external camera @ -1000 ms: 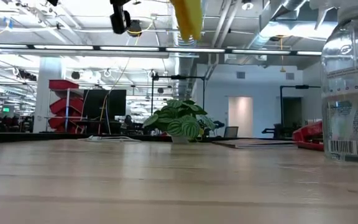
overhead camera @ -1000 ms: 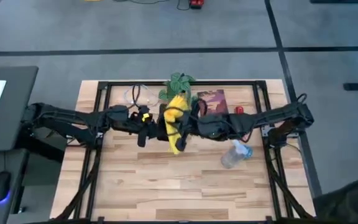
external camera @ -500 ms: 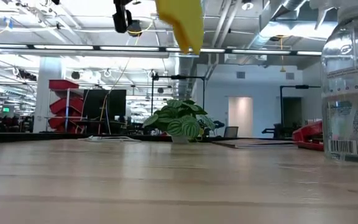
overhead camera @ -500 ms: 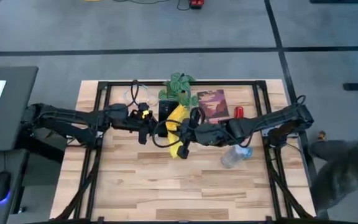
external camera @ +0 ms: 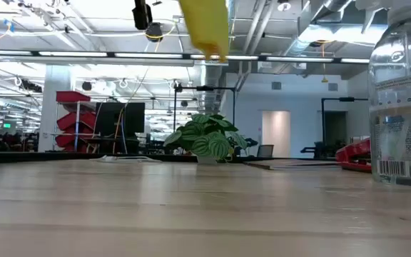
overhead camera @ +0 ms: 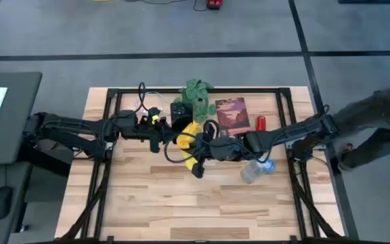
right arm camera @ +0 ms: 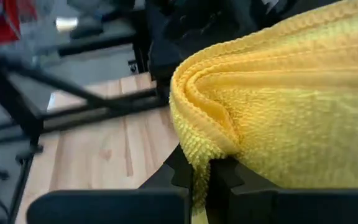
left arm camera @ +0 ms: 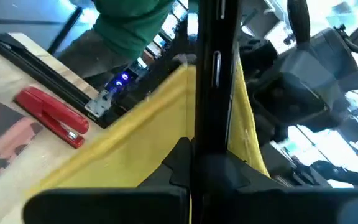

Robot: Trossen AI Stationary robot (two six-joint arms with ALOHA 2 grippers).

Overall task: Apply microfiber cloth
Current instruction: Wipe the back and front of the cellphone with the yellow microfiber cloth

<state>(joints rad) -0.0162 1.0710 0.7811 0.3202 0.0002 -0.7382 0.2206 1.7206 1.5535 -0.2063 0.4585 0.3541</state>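
Arms meet over the middle of your wooden table (overhead camera: 147, 196), so read the high view from its left edge. Your left arm reaches in along the back half, and its left gripper (overhead camera: 166, 133) sits just short of the centre. On its wrist view the dark fingers (left arm camera: 213, 74) are pressed flat together around a thin black slab held edge-on; it looks like a smartphone (left arm camera: 214, 43), though you cannot be sure from that angle. The microfiber cloth (overhead camera: 189, 133) lies right against it, bright yellow, draped behind and beside the slab in that same wrist view (left arm camera: 135, 143).

Next along, your right gripper (overhead camera: 196, 150) comes in from the right side and has the cloth pinched. On its wrist view the two fingers are closed tight on a folded, bunched edge of the yellow fabric (right arm camera: 272, 118). The cloth is held up in the air, well clear of the table; on the low view it hangs from the top of the frame (external camera: 205, 25).

Behind the grippers stands a small potted plant (overhead camera: 195, 91). Right of it lies a dark red booklet (overhead camera: 230, 114), then a red stapler (overhead camera: 261, 121). A clear spray bottle (overhead camera: 254, 170) stands nearer the front, under the right arm. A person (overhead camera: 378, 122) stands off the table's right edge.
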